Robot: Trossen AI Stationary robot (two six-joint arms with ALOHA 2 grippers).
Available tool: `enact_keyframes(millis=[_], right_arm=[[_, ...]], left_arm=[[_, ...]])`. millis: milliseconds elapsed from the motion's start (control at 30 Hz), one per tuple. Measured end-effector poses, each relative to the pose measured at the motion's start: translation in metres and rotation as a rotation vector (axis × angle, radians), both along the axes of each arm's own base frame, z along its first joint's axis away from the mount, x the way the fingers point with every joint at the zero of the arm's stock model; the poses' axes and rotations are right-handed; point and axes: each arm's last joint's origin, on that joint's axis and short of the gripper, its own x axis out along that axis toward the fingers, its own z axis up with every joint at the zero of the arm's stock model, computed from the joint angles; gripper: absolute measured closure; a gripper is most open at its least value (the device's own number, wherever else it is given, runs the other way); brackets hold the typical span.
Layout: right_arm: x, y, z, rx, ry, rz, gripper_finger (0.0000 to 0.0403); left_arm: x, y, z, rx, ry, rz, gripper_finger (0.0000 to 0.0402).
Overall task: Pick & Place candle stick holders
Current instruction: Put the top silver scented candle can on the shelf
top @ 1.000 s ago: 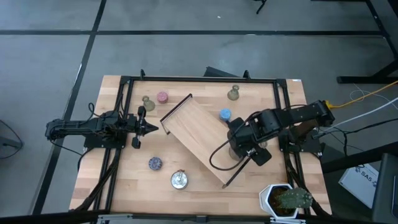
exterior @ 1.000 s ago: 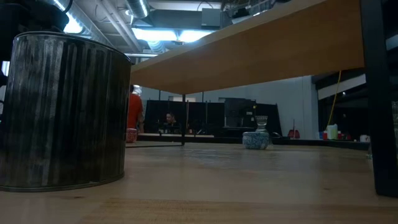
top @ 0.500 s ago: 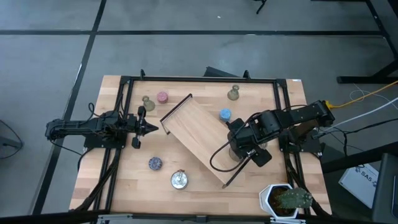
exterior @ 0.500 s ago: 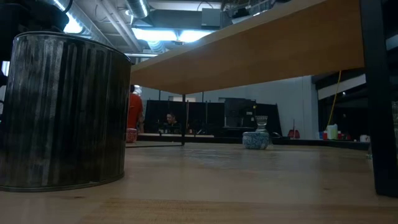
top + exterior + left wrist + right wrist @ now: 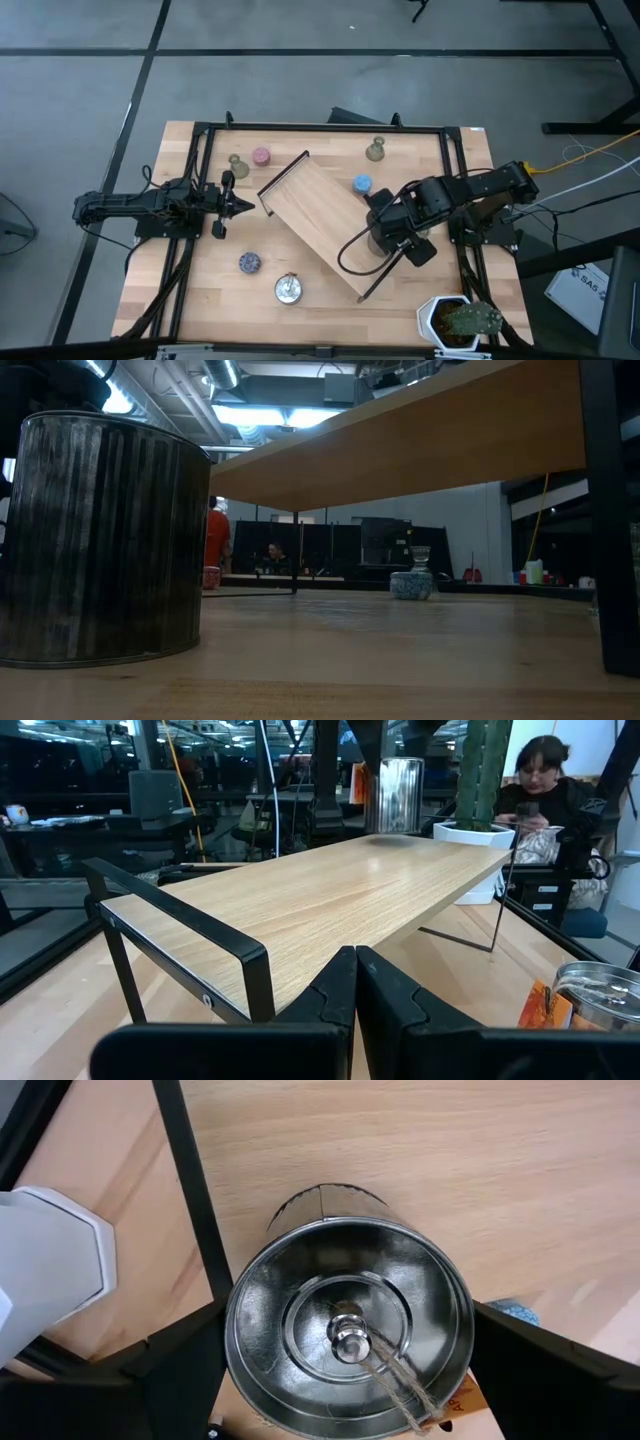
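Note:
A round shiny silver holder (image 5: 350,1335) stands upright on the right end of the wooden tray (image 5: 320,215); it also shows in the left wrist view (image 5: 400,795). My right gripper (image 5: 385,243) is above it, shut on it. My left gripper (image 5: 236,206) is shut and empty at the table's left, level with the tray's left end. On the table stand a second silver holder (image 5: 289,289), a purple one (image 5: 249,262), a pink one (image 5: 261,156), a blue one (image 5: 362,184) and two olive-green ones (image 5: 237,162) (image 5: 376,150). My right gripper pinches the silver holder's round wall (image 5: 238,1330) between its two fingers, one on each opposite side, just below the rim. The fingers come from above, pointing down. The holder stands upright with its base on the tray's top.
The tray stands on black wire legs (image 5: 180,935), slanting across the table's middle. A potted plant in a white pot (image 5: 458,320) stands at the near right corner. In the low view the near silver holder (image 5: 100,540) fills the left. People show in the room beyond.

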Motion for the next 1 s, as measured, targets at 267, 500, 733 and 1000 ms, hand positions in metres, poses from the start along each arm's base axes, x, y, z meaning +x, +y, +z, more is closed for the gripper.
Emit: enact_keyframes(millis=[267, 500, 733, 1000], right_arm=[[-0.002, 0.0001, 0.0019, 0.001, -0.007, 0.003, 0.0037], [-0.0032, 0.0032, 0.0012, 0.006, -0.003, 0.011, 0.0037], [-0.0032, 0.0031, -0.0048, -0.002, 0.021, 0.011, 0.0037], [-0.0028, 0.0033, -0.0052, -0.001, 0.023, 0.011, 0.0037]], left_arm=[[0.0, 0.0, 0.0001, 0.0, 0.0, 0.0, 0.0398], [0.0, 0.0, 0.0, 0.0, 0.0, 0.0, 0.0398], [0.0, 0.0, 0.0001, 0.0, 0.0, 0.0, 0.0398], [0.0, 0.0, 0.0, 0.0, 0.0, 0.0, 0.0398]])
